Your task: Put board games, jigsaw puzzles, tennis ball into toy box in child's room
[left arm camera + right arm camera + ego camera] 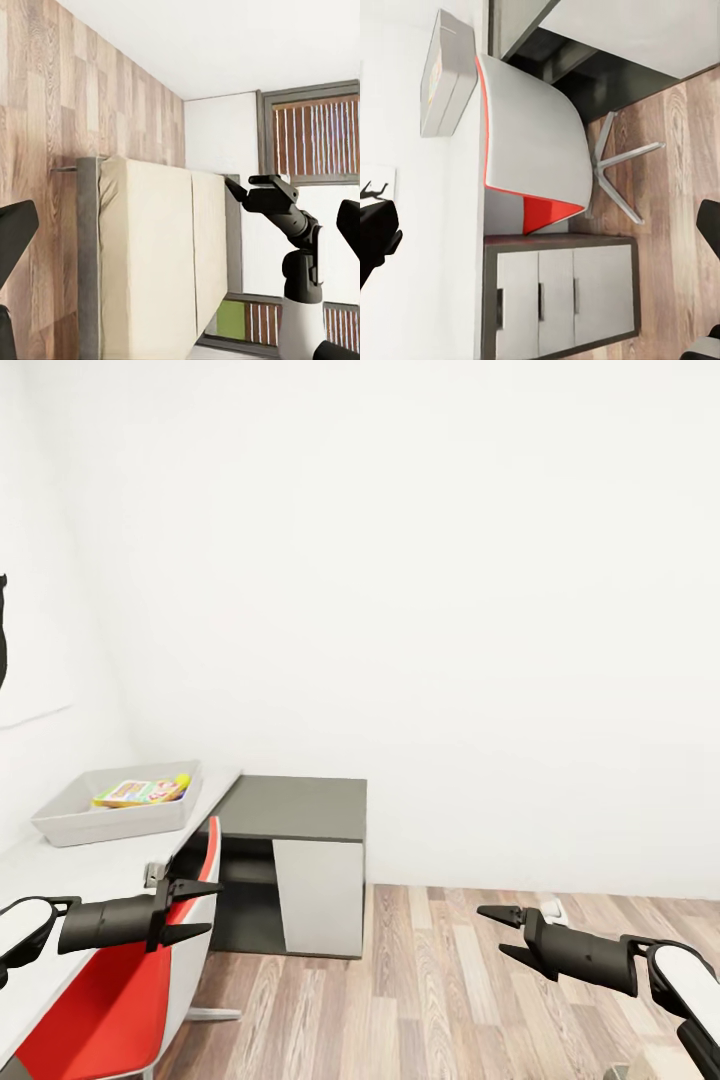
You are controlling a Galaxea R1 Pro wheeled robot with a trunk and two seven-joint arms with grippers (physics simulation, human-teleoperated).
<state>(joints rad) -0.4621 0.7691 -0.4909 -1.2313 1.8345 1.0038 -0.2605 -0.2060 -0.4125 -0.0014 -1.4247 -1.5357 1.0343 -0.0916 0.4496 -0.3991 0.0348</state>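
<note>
Toy box (75,822) was seen on the white table (90,870), near the table's far end, next to the lower dark-grey unit (295,810). A flat green-yellow-red game box (138,792) was seen lying inside the toy box, with a small yellow-green ball (182,781) just beside it, also inside the toy box. Anything else inside could not be made out.

Left gripper (198,910) was held over the table edge, well short of the toy box, above a red-and-white chair (120,1000) tucked under the table. Its two fingers were spread apart, nothing between them.

Right gripper (500,932) was held over the wood-plank floor (430,1000), well apart from the table and to the right of the dark-grey unit. Fingers were spread apart, nothing gripped.

In the left wrist view, a bed (150,262) with beige sheet and dark-grey frame was seen, nothing lying on the part visible, with dark-framed windows (315,131) beyond it. The right gripper (241,187) was also seen there, in front of the windows.

In the right wrist view, the toy box (448,75) was seen on the table next to the chair (529,157), and a drawer unit (559,296) was seen under the table on the chair's other side.
</note>
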